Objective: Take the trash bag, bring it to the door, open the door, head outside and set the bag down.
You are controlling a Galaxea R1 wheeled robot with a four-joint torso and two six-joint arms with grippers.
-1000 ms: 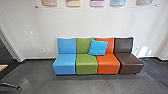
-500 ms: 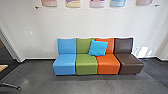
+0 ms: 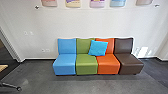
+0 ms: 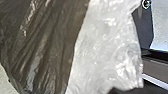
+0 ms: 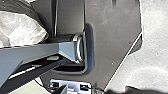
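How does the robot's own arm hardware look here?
The right wrist view shows a flat-sided blue-grey bar, a bright silver ring at its joint, and a pale block with black fittings and thin dark cables. Finer details I cannot make out.

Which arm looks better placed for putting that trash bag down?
Probably the robot's left. The trash bag looms large and close at the left wrist camera; at the right one it looks smaller, partly behind a grey bar. Whether either arm grips it, I cannot tell.

5 wall panels (image 3: 97, 3) cropped above, trash bag (image 4: 45, 50) cropped
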